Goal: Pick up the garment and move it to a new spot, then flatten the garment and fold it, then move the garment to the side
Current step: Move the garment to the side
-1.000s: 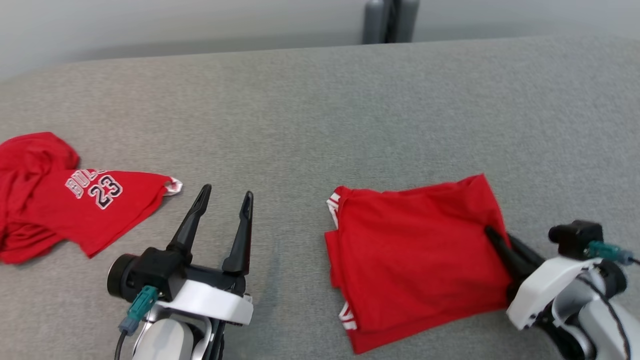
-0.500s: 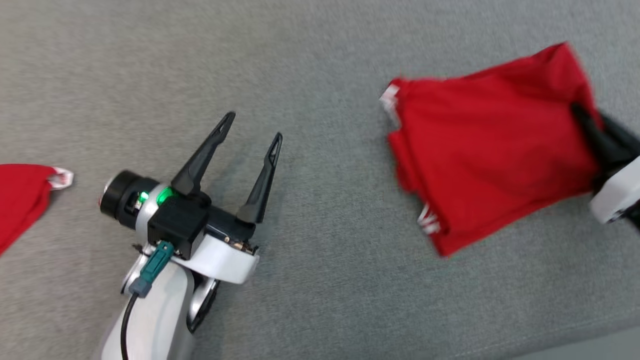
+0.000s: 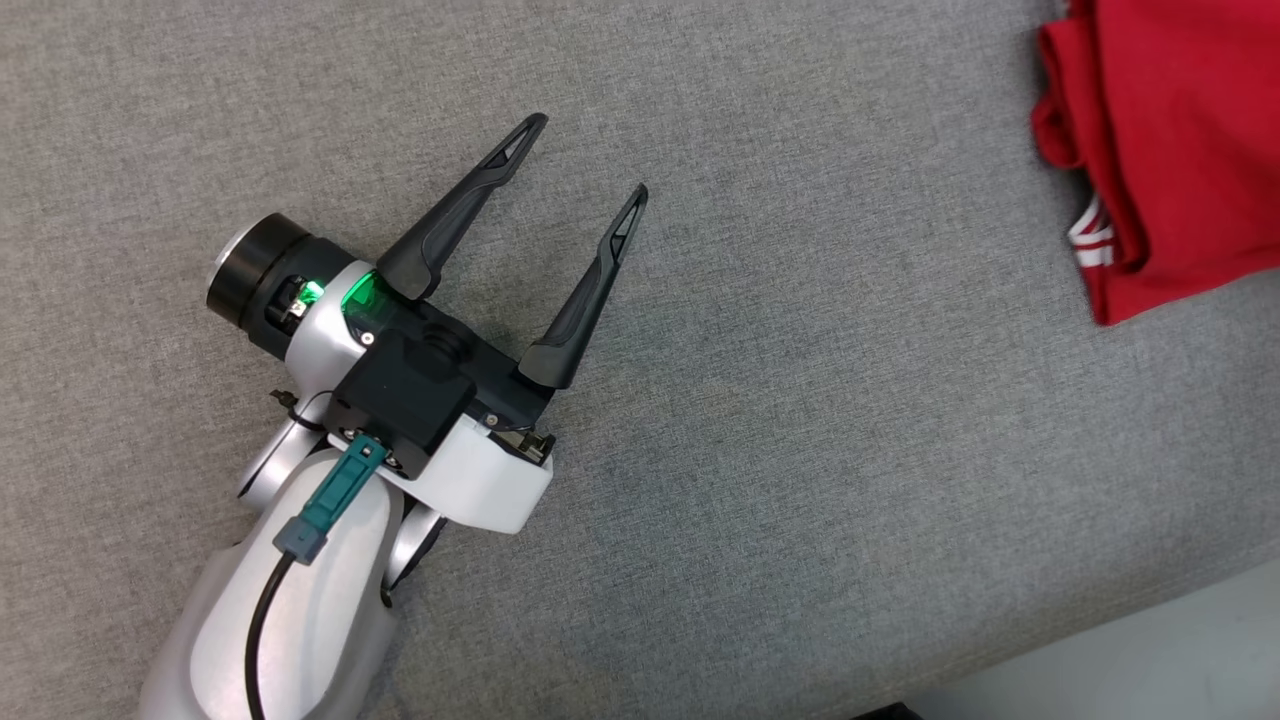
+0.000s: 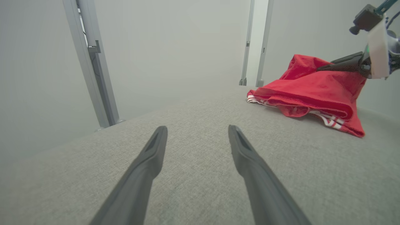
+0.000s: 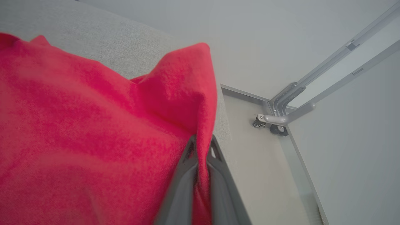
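In the head view the left gripper (image 3: 588,155) is over the grey surface (image 3: 800,450), fingers spread wide and empty, pointing to 1 o'clock; the red garment (image 3: 1170,150) lies well apart at 2 o'clock. In the left wrist view the folded garment lies at 2 o'clock, one corner lifted by the right gripper (image 4: 323,66). In the right wrist view, at 6 o'clock, that gripper's fingers pinch together on a garment fold.
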Tool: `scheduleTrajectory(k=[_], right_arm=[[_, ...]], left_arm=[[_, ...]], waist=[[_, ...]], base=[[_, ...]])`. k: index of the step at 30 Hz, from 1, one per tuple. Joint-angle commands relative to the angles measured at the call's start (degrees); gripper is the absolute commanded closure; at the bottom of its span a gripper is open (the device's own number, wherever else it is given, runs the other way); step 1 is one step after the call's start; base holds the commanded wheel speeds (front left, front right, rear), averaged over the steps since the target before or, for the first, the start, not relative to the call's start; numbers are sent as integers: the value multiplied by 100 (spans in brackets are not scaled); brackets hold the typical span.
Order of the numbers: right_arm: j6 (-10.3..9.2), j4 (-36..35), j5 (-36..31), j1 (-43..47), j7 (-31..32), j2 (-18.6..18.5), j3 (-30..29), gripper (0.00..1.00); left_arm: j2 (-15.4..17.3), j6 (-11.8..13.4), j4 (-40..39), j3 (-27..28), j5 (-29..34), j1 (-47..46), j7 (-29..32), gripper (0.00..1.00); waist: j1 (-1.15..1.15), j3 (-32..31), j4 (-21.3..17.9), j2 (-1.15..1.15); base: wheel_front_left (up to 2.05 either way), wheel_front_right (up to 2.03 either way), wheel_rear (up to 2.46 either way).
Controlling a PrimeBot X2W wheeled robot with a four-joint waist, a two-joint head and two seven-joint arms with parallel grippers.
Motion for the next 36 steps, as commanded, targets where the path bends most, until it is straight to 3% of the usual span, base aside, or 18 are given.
scheduleTrajectory(k=[1,13,14,15,25,36], right_arm=[[-7,167,-188,-175,-94,-61,-94,100],[-7,1227,-1390,-702,-218,96,-704,100],[-7,1294,-1425,-749,-228,112,-802,84],[-7,1352,-1428,-760,-235,166,-893,0],[-7,1236,-1897,-601,-242,445,-1382,0],[-7,-365,-1779,296,-233,1082,-1697,0]], left_arm=[[40,-19,-79,-12,-55,-100,27,0],[54,63,-169,-52,-122,-79,35,0],[51,66,-158,-54,-131,-81,27,0],[49,74,-143,-61,-129,-79,19,0],[-43,155,98,-84,-260,18,-174,0],[-287,375,517,126,-675,479,-371,0]], waist=[[0,46,-4,0],[0,135,164,0],[0,133,179,0],[0,125,194,0],[0,-255,329,0],[0,-1460,694,0]], base=[[0,0,0],[0,0,0],[0,0,0],[0,0,0],[0,0,0],[0,0,0]])
